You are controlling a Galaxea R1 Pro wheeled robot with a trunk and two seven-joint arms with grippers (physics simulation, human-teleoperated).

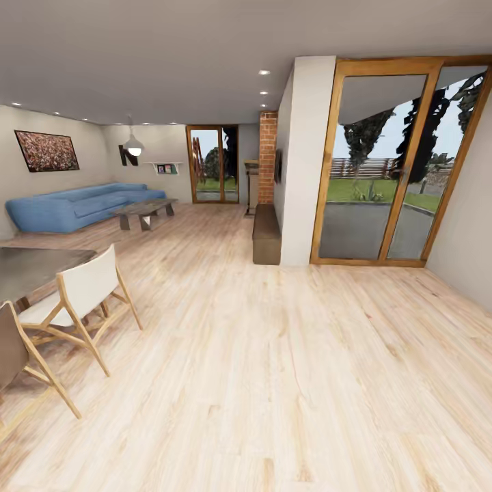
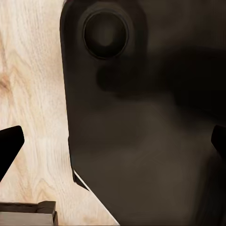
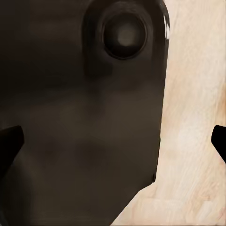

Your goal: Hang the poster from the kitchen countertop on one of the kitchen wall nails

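The robot is looking across an open living space: pale wooden floor [image 1: 273,383], a blue sofa [image 1: 75,205] along the far left wall under a wide reddish wall picture [image 1: 46,151], and a dining table [image 1: 34,268] with a white chair [image 1: 82,294] at the left edge. The poster is hanging above the sofa and the kitchen countertop is lying somewhere outside these views, so neither arm can be judged nearer. Both wrist cameras are facing a dark rounded body, probably the robot's base. The left end effector [image 2: 113,146] and right end effector [image 3: 113,141] are spread wide, holding nothing.

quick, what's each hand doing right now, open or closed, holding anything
Left hand: open, fingertips wide apart at the frame edges, holding nothing.
Right hand: open, fingertips wide apart, holding nothing.
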